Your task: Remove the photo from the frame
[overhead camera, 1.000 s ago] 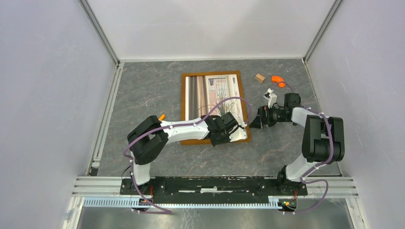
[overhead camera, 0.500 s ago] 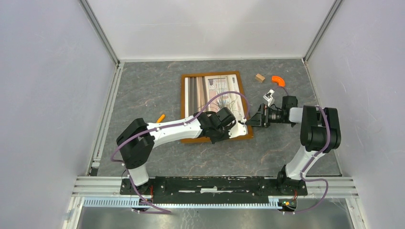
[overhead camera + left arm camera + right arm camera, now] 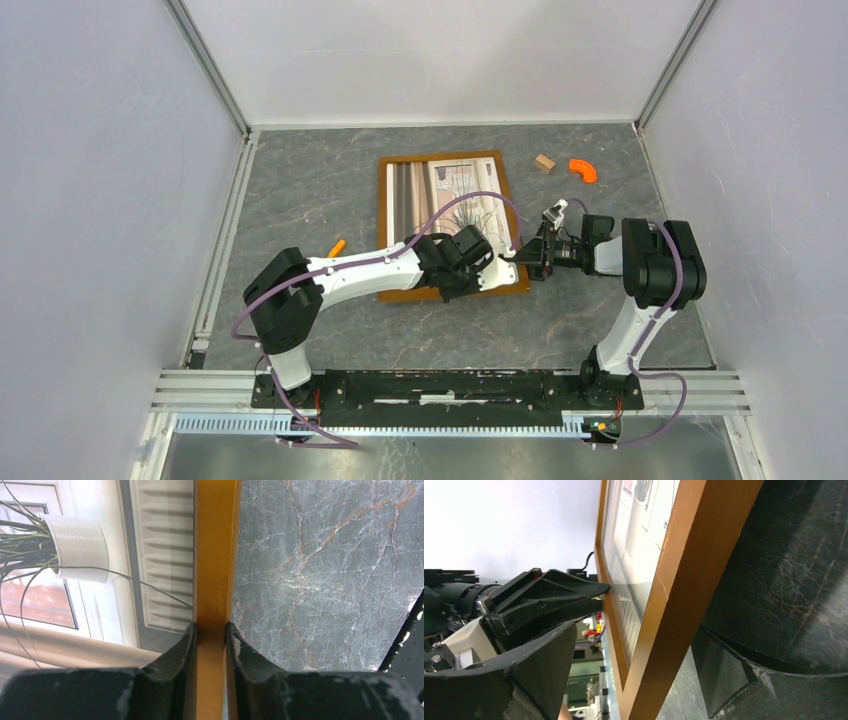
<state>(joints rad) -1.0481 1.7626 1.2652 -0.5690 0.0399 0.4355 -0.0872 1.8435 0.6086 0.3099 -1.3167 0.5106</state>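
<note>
- One frame (image 3: 384, 220), centre of the top view, with one photo (image 3: 440, 195) seated inside it (window, potted plant).
- Two hands:
  - The left hand (image 3: 210, 630) is clamped on the frame's near border, around its middle.
  - The right hand (image 3: 522, 258) is spread wide astride the frame's right edge.
- One wooden block (image 3: 544, 163), one curved orange piece (image 3: 583, 169) and one small orange piece (image 3: 338, 246).
- Grey marbled worktop (image 3: 300, 190), with white walls (image 3: 440, 60).

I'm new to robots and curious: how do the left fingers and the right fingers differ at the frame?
The left fingers pinch the frame's border, close together; the right fingers stand wide apart, straddling its edge without clamping it. The left fingers reach in over the photo; the right fingers come from the table side. Only the right fingers are by the frame's near right corner.
</note>
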